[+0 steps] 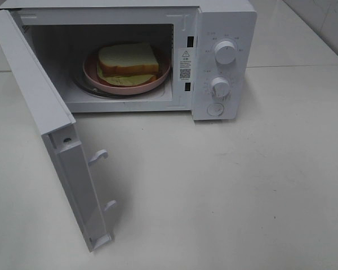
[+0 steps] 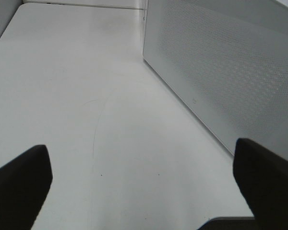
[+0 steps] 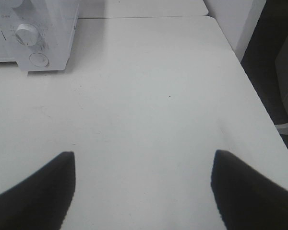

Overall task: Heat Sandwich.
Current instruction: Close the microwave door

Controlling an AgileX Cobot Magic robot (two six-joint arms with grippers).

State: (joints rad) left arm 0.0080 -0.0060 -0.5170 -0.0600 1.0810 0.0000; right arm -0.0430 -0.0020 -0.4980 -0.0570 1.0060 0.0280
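My left claw (image 2: 143,179) and right claw (image 3: 144,189) are apart and empty, the square white-bread sandwich (image 1: 127,59) sits in the boxy white microwave (image 1: 231,34), and its white door (image 1: 50,112) is not shut yet.

Look: square sandwich (image 1: 128,61) of two thick white-bread slices, with tan-brown crusts and pale green-yellow filling showing at the front.
Pose: lying flat, slices stacked.
Place: on a round pink plate (image 1: 160,77) inside the open white microwave (image 1: 231,31).
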